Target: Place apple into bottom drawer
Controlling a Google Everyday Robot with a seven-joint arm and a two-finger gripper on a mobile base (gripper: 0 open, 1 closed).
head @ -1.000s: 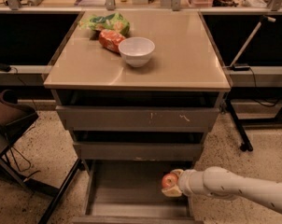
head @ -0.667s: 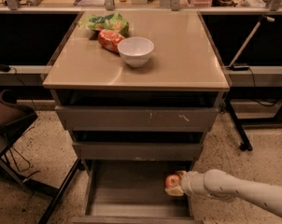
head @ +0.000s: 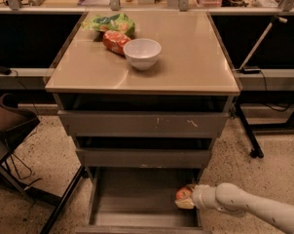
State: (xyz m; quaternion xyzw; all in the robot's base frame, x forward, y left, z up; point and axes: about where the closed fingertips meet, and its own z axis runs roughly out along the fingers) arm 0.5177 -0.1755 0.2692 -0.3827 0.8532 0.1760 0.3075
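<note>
Firstly, tool [head: 187, 199]: low at the right of the view, at the right side of the open bottom drawer; it is closed around the apple and holds it.
Apple [head: 184, 193]: small, red-orange; it sits at the tip of the tool, over the right part of the drawer tray, just beside the right wall. Whether it touches the drawer floor, I cannot tell.
Bottom drawer [head: 137, 199]: pulled out toward the camera, a wide grey tray with a flat floor and a low front lip.
Arm [head: 249, 206]: white and rounded, it comes in from the lower right corner and points left toward the drawer.
Middle drawer [head: 142, 157]: grey front, closed or nearly closed, directly above the open tray.
Top drawer [head: 142, 123]: grey front with some pale scuff marks at the right of its middle.
Desk [head: 195, 57]: tan flat top above the three drawers.
White bowl [head: 142, 52]: upright on the desk, near its middle.
Orange-red snack packet [head: 114, 40]: lies just behind and left of the bowl, touching it or nearly so.
Green packet [head: 113, 22]: at the back left of the desk, behind the orange-red one.
Ground [head: 264, 174]: speckled beige, around the drawer unit.
</note>
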